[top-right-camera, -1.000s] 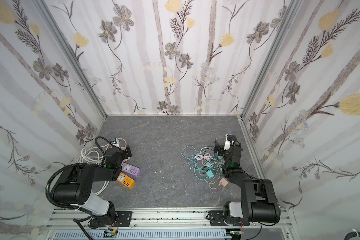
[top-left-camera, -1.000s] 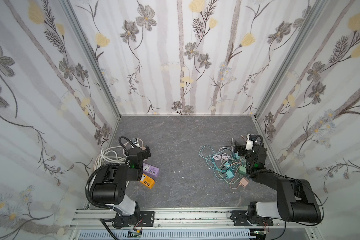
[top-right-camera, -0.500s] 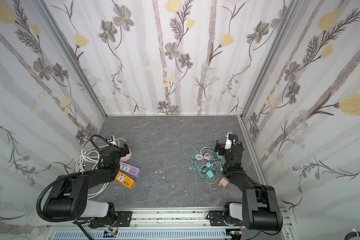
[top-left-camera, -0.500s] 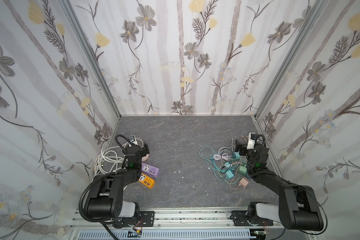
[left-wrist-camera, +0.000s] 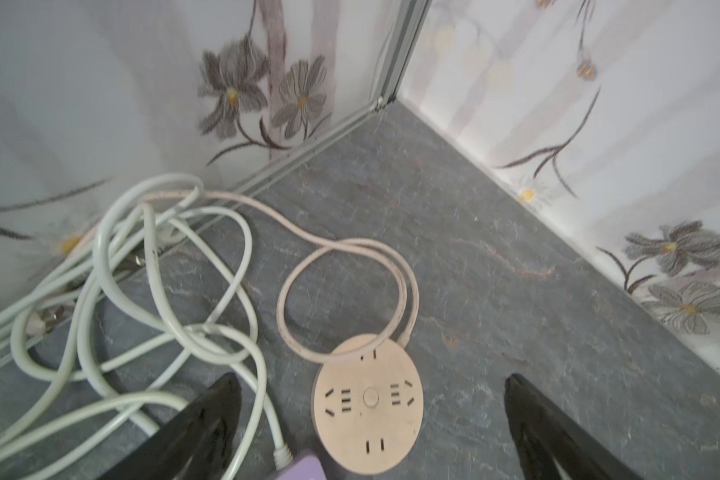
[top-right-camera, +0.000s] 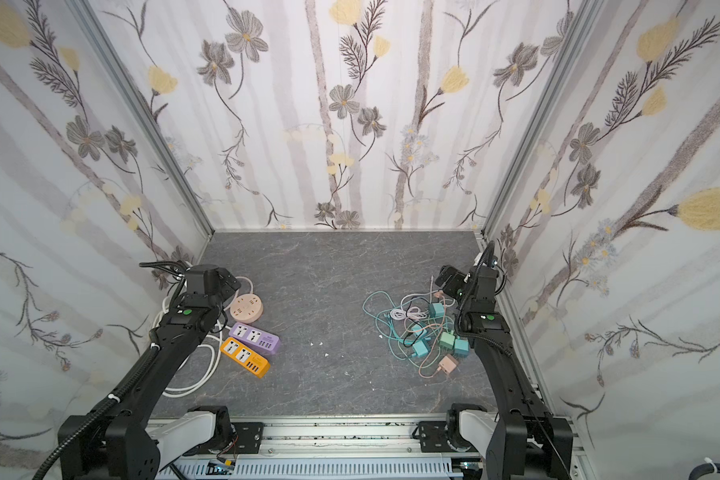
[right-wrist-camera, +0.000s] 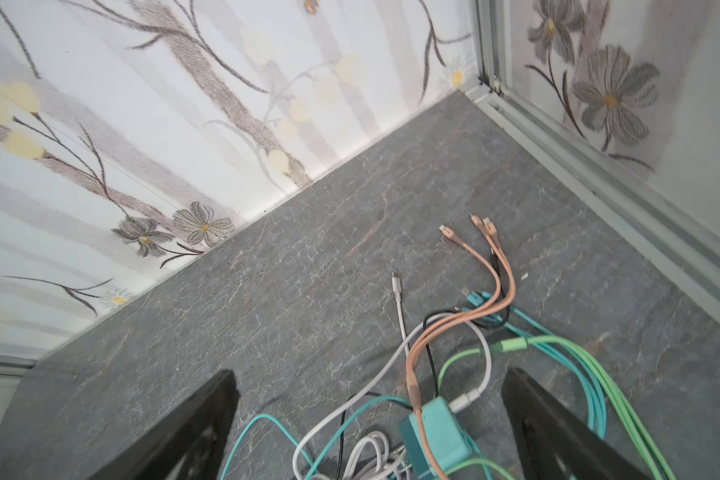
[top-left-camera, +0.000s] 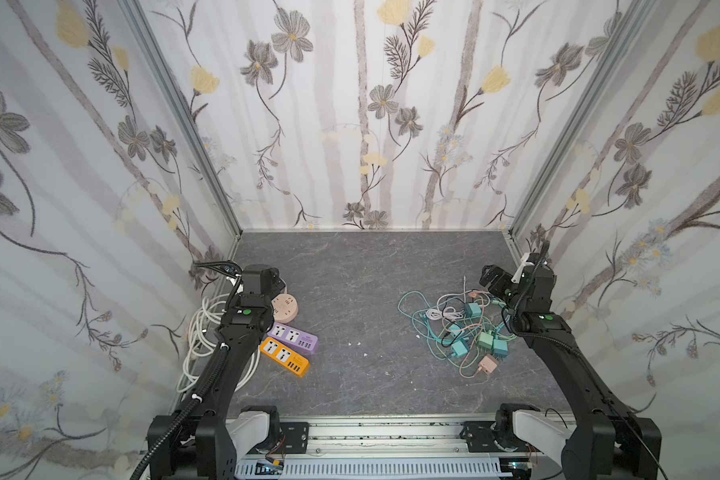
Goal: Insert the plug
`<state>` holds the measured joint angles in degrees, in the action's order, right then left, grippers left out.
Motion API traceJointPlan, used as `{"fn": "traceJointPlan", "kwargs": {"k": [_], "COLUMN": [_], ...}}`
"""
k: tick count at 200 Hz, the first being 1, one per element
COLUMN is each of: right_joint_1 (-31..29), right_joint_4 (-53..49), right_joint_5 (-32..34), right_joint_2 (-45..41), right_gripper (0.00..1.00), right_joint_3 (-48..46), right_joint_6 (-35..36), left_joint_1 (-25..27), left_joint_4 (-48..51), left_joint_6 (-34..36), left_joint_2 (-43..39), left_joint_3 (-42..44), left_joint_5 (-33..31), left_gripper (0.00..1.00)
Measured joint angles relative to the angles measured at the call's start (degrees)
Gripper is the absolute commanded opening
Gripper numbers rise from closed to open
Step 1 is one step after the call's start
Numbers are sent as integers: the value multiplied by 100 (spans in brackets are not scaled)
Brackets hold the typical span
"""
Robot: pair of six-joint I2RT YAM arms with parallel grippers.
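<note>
Several small charger plugs (top-left-camera: 485,340) (top-right-camera: 447,341), teal, green and pink, lie in a tangle of thin cables right of the middle. One teal plug (right-wrist-camera: 433,436) (top-left-camera: 471,309) lies just below my right gripper (right-wrist-camera: 368,374) (top-left-camera: 491,278) (top-right-camera: 449,276), which hangs open and empty over the far edge of the tangle. At the left, my left gripper (left-wrist-camera: 371,376) (top-left-camera: 267,278) (top-right-camera: 221,280) is open and empty above a round pink socket (left-wrist-camera: 367,405) (top-left-camera: 284,306) (top-right-camera: 246,308). A purple power strip (top-left-camera: 292,337) (top-right-camera: 254,338) and an orange power strip (top-left-camera: 284,356) (top-right-camera: 244,357) lie side by side nearer the front.
Thick white cords (top-left-camera: 202,332) (left-wrist-camera: 142,270) are heaped by the left wall, beside my left arm. Loose cable ends (right-wrist-camera: 485,226) point toward the back right corner. Flowered walls close in three sides; a metal rail (top-left-camera: 391,428) runs along the front.
Both arms have lifted and drawn their elbows back toward the front. My left gripper shifted slightly back, still over the round socket. My right gripper shifted slightly back. Both stayed open.
</note>
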<state>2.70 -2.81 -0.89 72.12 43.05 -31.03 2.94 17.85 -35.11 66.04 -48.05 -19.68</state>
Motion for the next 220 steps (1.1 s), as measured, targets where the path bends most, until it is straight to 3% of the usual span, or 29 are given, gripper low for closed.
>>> {"fn": "traceJointPlan", "kwargs": {"k": [28,72,105,220], "right_joint_1": [42,101,101,101], "right_joint_4": [-212,-223,-243,-868], "right_joint_5": [-345,-874,-1226,-1071], "right_joint_2": [44,170,105,-44], "right_gripper": [99,99,99,99], "right_joint_3": [-83,-149,-227,116], "right_joint_6": [-487,-758,-686,-234], "left_joint_1": [0,-7,-173,-544], "left_joint_4": [772,953,833,354], "left_joint_6": [-160,-299,-330,-127], "left_joint_2": [632,1517,2159,3519], "left_joint_3": [-334,-533,-833,-1687], "left_joint_5": [765,1672,1801,1945], "left_gripper": [100,100,100,100]}}
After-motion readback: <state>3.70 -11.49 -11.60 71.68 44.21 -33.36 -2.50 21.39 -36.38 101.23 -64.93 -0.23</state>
